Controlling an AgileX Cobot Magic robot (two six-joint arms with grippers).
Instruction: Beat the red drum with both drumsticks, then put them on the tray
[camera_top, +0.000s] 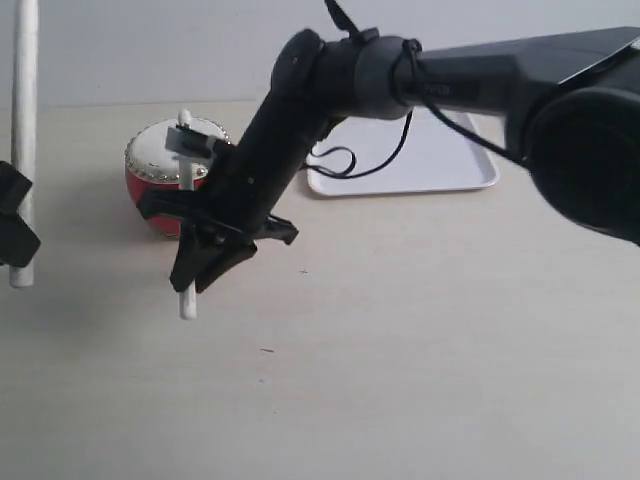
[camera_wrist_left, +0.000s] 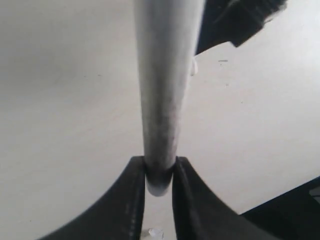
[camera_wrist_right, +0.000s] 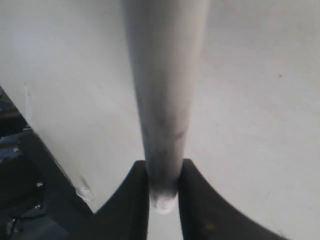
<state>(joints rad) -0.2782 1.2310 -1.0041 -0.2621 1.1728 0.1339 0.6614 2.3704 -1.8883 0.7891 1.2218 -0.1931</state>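
The left end effector (camera_top: 12, 228) at the far left edge is clamped on the left drumstick (camera_top: 22, 140), which stands upright. The right arm reaches across the middle, and the right end effector (camera_top: 205, 262) grips the right drumstick (camera_top: 187, 300), nearly upright just in front of the red drum (camera_top: 152, 190). The drum sits on the tabletop (camera_top: 400, 350) left of centre. The white tray (camera_top: 450, 160) lies well apart from it, right of centre.

red drum (camera_top: 153, 168), drumsticks (camera_top: 22, 130) (both gripped), white tray (camera_top: 470, 165)
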